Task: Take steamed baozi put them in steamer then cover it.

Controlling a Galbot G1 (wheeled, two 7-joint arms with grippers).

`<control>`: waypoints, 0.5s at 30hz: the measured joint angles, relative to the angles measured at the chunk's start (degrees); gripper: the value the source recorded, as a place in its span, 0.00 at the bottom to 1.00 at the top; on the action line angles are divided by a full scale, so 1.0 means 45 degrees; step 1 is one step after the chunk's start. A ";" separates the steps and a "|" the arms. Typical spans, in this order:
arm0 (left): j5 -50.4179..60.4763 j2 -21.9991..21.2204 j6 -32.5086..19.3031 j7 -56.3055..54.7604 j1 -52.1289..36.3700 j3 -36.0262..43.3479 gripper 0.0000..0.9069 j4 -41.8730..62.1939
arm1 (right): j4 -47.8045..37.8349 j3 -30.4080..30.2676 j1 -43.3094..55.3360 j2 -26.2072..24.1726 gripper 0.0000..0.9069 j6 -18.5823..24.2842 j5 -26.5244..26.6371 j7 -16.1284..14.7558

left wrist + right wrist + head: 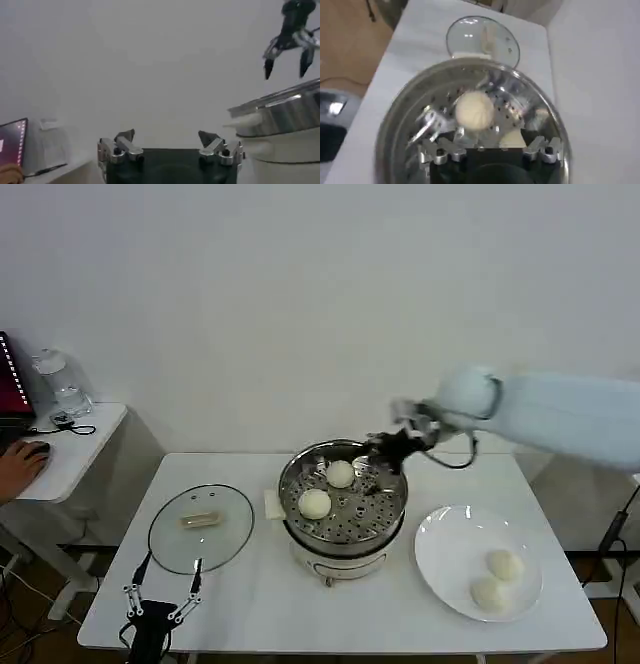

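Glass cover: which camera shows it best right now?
The head view: the cover lies whole and flat on the table, left of the steamer, near the open left gripper. The right wrist view shows it farther off, beyond the steamer's rim.

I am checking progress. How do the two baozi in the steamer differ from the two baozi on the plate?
The baozi in the steamer rest apart on its perforated tray, under the open right gripper. The baozi on the plate touch each other on the plate. All are round and off-white.
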 measured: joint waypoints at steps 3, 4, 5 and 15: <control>0.0073 -0.0023 0.0000 -0.0004 0.0000 0.0009 1.00 0.0002 | 0.0250 -0.0341 0.0258 -0.0964 1.00 0.0430 -0.0829 -0.0554; 0.0088 -0.0030 0.0002 -0.0005 -0.0003 0.0007 1.00 -0.0001 | 0.0309 -0.0408 0.0281 -0.1238 1.00 0.0544 -0.1090 -0.0686; 0.0097 -0.0038 0.0004 -0.0008 -0.0001 0.0002 1.00 -0.0008 | 0.0365 -0.0446 0.0266 -0.1530 1.00 0.0676 -0.1382 -0.0850; 0.0030 -0.0060 0.0002 0.0019 0.0107 -0.0238 1.00 -0.0057 | 0.0190 0.1775 -0.3238 -0.3795 1.00 0.1372 -0.4320 -0.1447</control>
